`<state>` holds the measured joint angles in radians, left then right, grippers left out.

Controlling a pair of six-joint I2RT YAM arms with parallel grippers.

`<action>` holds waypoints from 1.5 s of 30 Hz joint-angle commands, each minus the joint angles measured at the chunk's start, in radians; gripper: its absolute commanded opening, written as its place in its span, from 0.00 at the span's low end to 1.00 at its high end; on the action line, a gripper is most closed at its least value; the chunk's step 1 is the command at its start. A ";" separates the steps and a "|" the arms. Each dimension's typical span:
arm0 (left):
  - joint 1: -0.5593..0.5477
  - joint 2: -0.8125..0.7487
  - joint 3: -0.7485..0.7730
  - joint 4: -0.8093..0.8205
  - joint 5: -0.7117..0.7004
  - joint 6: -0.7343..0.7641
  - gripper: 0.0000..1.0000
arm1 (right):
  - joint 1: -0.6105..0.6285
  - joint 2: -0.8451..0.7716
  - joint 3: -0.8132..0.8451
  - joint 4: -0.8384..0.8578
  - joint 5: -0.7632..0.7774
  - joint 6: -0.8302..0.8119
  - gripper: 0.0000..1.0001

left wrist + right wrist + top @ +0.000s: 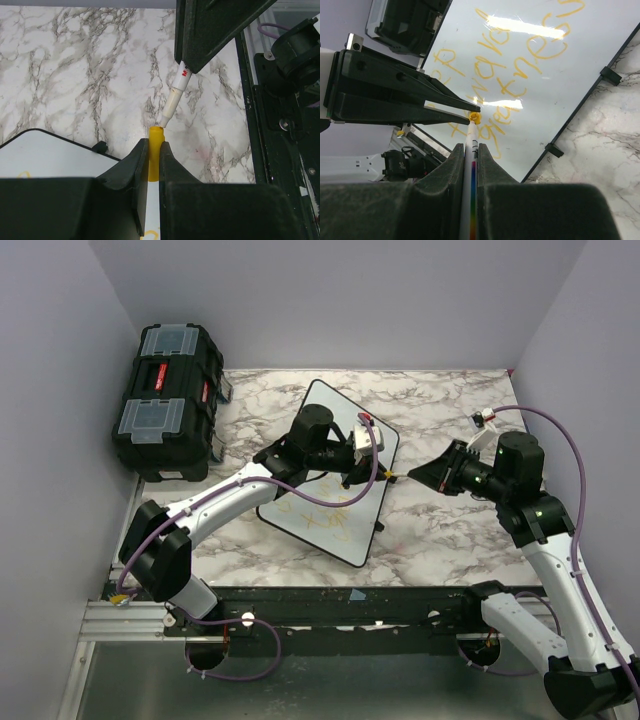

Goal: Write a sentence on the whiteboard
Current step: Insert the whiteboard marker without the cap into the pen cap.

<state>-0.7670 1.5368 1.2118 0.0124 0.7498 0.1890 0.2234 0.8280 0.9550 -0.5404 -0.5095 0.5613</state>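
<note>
1. At the middle of the overhead view lies the whiteboard (348, 538). It is one flat white rectangle with a thin black rim and rounded corners. It sits askew on the counter (440, 540), whose top is white veined with grey like marble.
2. Across the board's glossy face runs the sentence (520, 75), in loopy yellow-orange marker script of three lines. It is faint from overhead and plain in the right wrist view, where streaks of glare cross it.
3. Two small black feet (610, 75) jut from the board's edge at the right of the right wrist view.
4. Just off the board's right edge in the overhead view, two sets of matte black, wedge-shaped jaws meet tip to tip. One set belongs to the left arm (225, 498), the other to the right arm (560, 550).
5. The left jaws are pressed together on one cap (155, 146). It is a short, smooth yellow plastic tube whose open mouth points up the left wrist frame.
6. The right jaws pinch one marker (176, 92), which has a slim white barrel with red lettering and a rainbow stripe. Its pale tapered tip sits at the cap's mouth; whether it has entered cannot be told.
7. One toolbox (165, 400), black hard plastic with grey lid panels and red trim, stands at the upper left of the overhead view, well apart from the board.
8. Two purple cables (335, 502) show, one trailing along each arm.
</note>
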 commanded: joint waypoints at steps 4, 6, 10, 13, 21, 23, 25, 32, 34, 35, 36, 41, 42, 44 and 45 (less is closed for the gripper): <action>0.003 -0.038 -0.011 0.021 0.045 0.003 0.00 | 0.004 -0.009 -0.005 0.017 0.022 0.008 0.01; 0.003 -0.042 -0.013 0.026 0.045 0.001 0.00 | 0.005 -0.007 -0.007 0.019 0.019 0.009 0.01; 0.002 -0.038 -0.010 0.027 0.050 -0.001 0.00 | 0.005 0.000 -0.007 0.021 0.005 0.009 0.01; 0.000 -0.032 -0.005 0.029 0.057 -0.003 0.00 | 0.005 0.005 -0.014 0.023 -0.008 0.008 0.01; -0.012 -0.017 0.017 0.015 0.063 -0.002 0.00 | 0.005 0.022 -0.032 0.032 -0.052 0.005 0.00; -0.018 -0.014 0.021 0.012 0.063 0.000 0.00 | 0.005 0.029 -0.035 0.033 -0.065 -0.002 0.01; -0.022 -0.008 0.030 0.004 0.066 0.004 0.00 | 0.005 0.036 -0.034 0.028 -0.077 -0.015 0.01; -0.048 0.020 0.071 -0.041 0.093 0.022 0.00 | 0.004 0.074 -0.027 0.015 -0.138 -0.071 0.01; -0.057 0.029 0.087 -0.051 0.096 0.026 0.00 | 0.005 0.084 -0.017 0.009 -0.142 -0.086 0.01; -0.061 0.034 0.094 -0.056 0.097 0.026 0.00 | 0.005 0.090 -0.015 0.010 -0.142 -0.094 0.01; -0.064 0.038 0.101 -0.057 0.102 0.026 0.00 | 0.005 0.094 -0.014 0.011 -0.144 -0.098 0.01; -0.070 0.040 0.105 -0.028 0.119 0.009 0.00 | 0.005 0.099 -0.028 0.030 -0.154 -0.097 0.01; -0.071 0.039 0.102 -0.018 0.122 0.002 0.00 | 0.005 0.099 -0.035 0.040 -0.162 -0.092 0.01; -0.071 0.040 0.101 -0.006 0.145 -0.007 0.00 | 0.005 0.100 -0.046 0.049 -0.181 -0.091 0.01; -0.071 0.040 0.101 0.009 0.152 -0.012 0.00 | 0.004 0.102 -0.049 0.052 -0.189 -0.093 0.01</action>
<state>-0.7914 1.5795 1.2675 -0.1017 0.7700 0.2115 0.2203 0.9157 0.9360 -0.5247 -0.6136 0.4709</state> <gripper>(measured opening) 0.099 0.126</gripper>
